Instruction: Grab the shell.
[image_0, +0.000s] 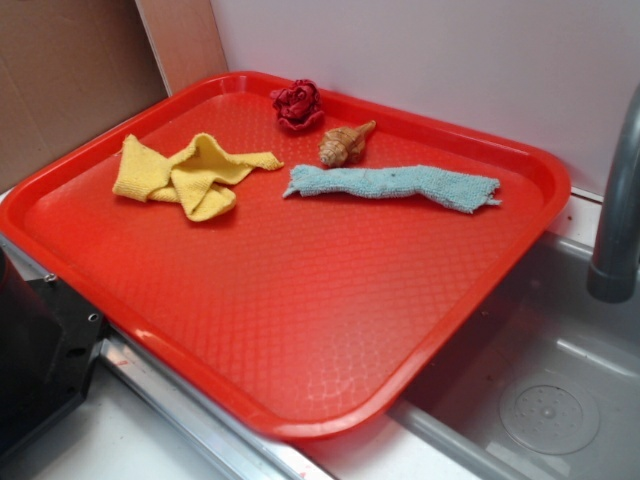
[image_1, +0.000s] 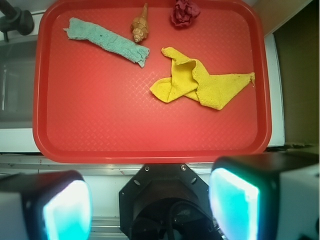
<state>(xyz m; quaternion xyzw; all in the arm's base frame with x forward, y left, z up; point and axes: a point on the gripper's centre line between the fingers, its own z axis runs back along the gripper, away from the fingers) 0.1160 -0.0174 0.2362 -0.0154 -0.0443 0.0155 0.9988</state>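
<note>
Gripper (image_1: 150, 210) wide open, empty, short of tray (image_1: 150, 145). Shell (image_1: 140, 25) at far edge between rose (image_1: 184, 12) and blue cloth (image_1: 107, 41).

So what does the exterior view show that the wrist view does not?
Only the exterior view shows the sink drain. Only the wrist view shows the hand, its two fingers spread wide with nothing between them, back from the tray's near edge. Both show the red tray holding the shell, rose, yellow cloth and blue cloth, plus the faucet.
</note>
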